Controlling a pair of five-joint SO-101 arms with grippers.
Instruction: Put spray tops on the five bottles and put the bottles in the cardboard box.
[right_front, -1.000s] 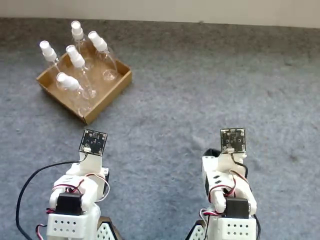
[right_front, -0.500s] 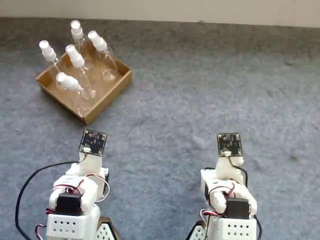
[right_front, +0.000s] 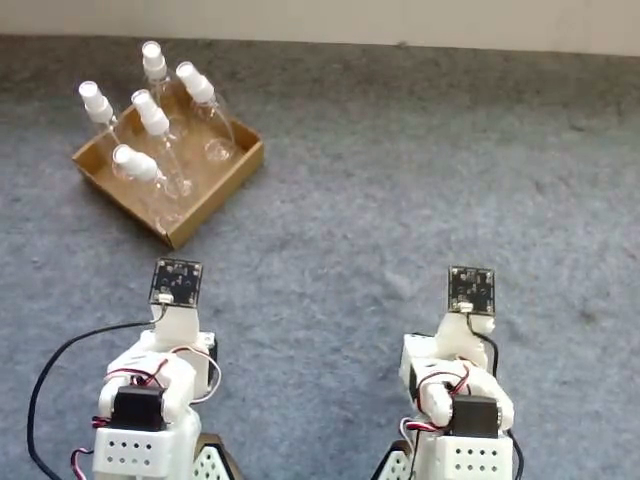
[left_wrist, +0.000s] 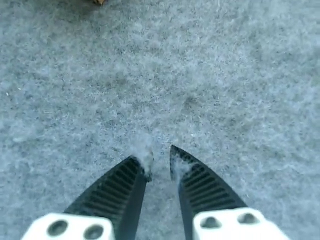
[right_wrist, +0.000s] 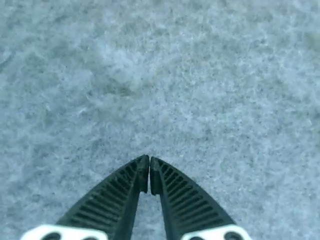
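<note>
Several clear bottles (right_front: 160, 150) with white spray tops stand upright in the cardboard box (right_front: 218, 203) at the far left of the grey carpet. Both arms are folded back at the near edge, well away from the box. The left arm (right_front: 160, 370) is at the near left. Its gripper (left_wrist: 158, 162) hovers over bare carpet, its black fingers a narrow gap apart with nothing between them. The right arm (right_front: 450, 385) is at the near right. Its gripper (right_wrist: 149, 174) is shut, its tips touching over bare carpet.
Grey carpet (right_front: 420, 170) covers the table, bare through the middle and the right. A pale wall strip (right_front: 400, 20) runs along the far edge. A brown corner of the box (left_wrist: 98, 1) shows in the left wrist view.
The left arm's wrist has shifted slightly left. The right arm's wrist has drawn back a little and swung slightly right. The bottles and box have not moved.
</note>
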